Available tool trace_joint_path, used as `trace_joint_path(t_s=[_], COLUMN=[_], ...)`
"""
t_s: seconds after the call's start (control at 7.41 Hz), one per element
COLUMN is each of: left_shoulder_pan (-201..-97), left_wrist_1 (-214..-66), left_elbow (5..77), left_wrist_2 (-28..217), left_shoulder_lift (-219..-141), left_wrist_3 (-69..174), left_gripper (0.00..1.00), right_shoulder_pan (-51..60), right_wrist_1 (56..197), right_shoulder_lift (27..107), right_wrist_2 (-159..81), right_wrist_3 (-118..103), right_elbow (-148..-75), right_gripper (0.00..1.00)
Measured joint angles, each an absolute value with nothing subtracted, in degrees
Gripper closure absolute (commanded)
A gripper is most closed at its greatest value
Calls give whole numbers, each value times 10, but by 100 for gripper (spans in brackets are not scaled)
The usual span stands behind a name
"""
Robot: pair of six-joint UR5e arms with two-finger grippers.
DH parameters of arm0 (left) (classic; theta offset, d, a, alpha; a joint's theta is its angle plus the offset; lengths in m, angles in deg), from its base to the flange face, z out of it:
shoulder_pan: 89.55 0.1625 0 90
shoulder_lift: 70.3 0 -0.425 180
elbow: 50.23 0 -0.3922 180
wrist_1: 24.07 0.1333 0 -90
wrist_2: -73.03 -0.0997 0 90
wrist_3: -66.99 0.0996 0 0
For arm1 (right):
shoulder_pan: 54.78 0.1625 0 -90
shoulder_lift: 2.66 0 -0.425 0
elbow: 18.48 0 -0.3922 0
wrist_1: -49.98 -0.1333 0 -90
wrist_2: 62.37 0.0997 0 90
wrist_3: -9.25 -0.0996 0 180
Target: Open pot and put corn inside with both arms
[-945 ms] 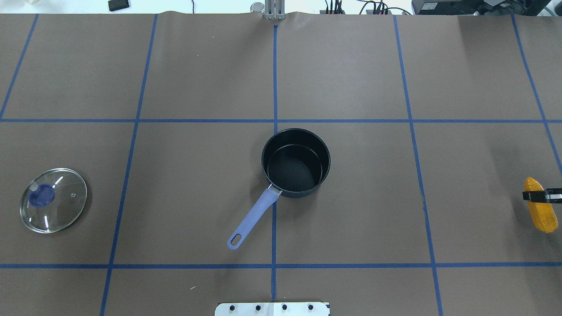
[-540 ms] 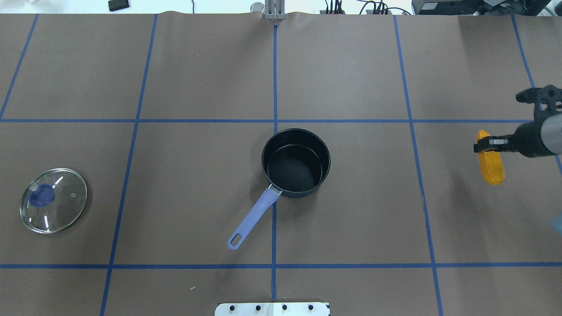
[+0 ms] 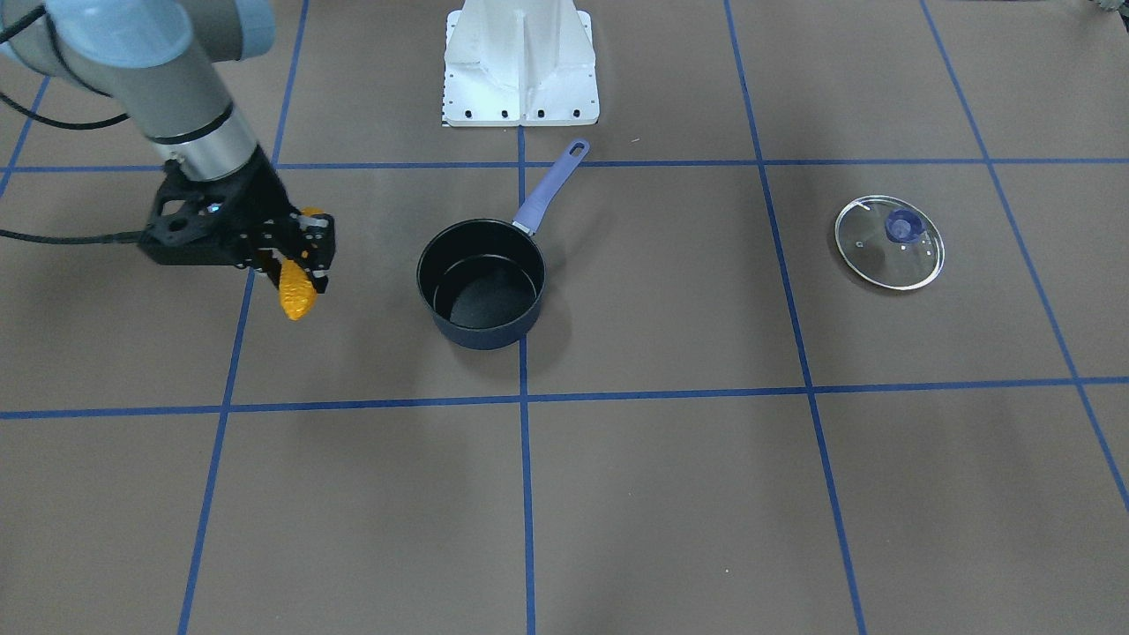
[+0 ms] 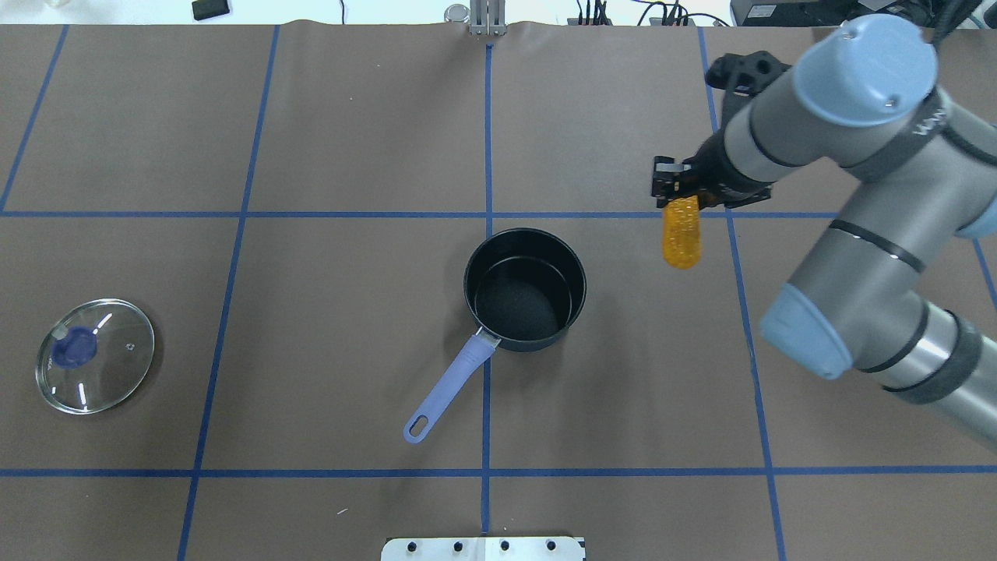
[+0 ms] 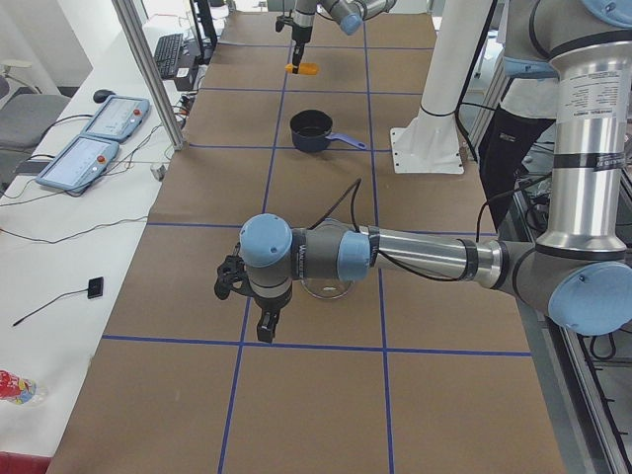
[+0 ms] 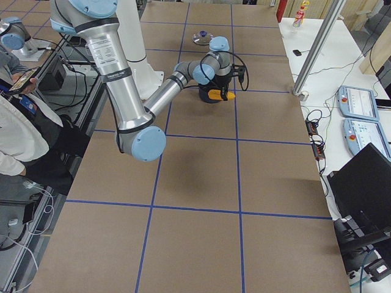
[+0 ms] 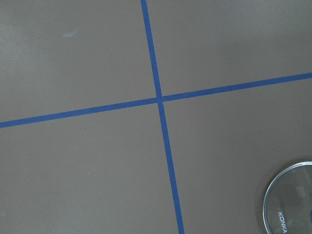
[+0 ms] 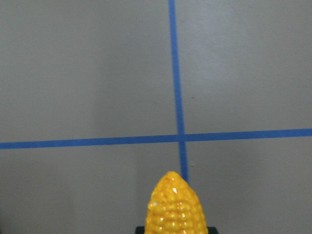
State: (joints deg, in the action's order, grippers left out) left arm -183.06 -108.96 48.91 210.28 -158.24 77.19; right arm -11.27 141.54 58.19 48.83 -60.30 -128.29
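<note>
Seeing the lid [image 4: 94,355] off the pot [image 4: 537,341] already — gripping the corn [image 4: 681,238] in the right pincer [image 4: 676,195] nearby, not dropping it in yet. Failing to tell whether the left pincer [image 5: 265,321] is open or closed.

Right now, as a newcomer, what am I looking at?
Two grey-metal robot arms with blue joint caps work at a brown table marked with blue tape. Fixed cameras look from above, the front and both ends; one small camera rides each wrist. On the table: a dark navy saucepan with a lavender handle, open and empty, and far aside its round glass lid with a purple knob. The right arm's black gripper holds a yellow-orange corn cob in the air beside the pan. The left arm hangs near the lid.
</note>
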Motion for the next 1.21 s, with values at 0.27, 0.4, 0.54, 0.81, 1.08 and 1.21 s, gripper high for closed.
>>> trace_joint_path(t_s=[0.27, 0.4, 0.54, 0.81, 1.08, 1.21], left_shoulder_pan=[-1831, -1831, -1831, -1831, -1831, -1831], left_wrist_1=[-1090, -1089, -1089, -1089, -1090, -1090], left_elbow=[489, 489, 488, 489, 488, 488], left_wrist_2=[2101, 2100, 2100, 2099, 2099, 2099], left_shoulder_lift=[-1582, -1582, -1581, -1575, -1572, -1572], left_wrist_3=[771, 770, 771, 773, 774, 774], left_gripper=[2, 2, 2, 2, 2, 2], right_shoulder_pan=[-181, -211, -230, -254, -266, -269], right_wrist_1=[1448, 1450, 1450, 1449, 1423, 1405], right_shoulder_lift=[484, 461, 451, 446, 446, 446], right_wrist_2=[422, 388, 367, 345, 334, 327], right_wrist_3=[-682, -701, -708, -709, -708, -708], right_elbow=[-1229, -1202, -1182, -1151, -1123, -1112], right_gripper=[100, 100, 100, 51, 0, 0])
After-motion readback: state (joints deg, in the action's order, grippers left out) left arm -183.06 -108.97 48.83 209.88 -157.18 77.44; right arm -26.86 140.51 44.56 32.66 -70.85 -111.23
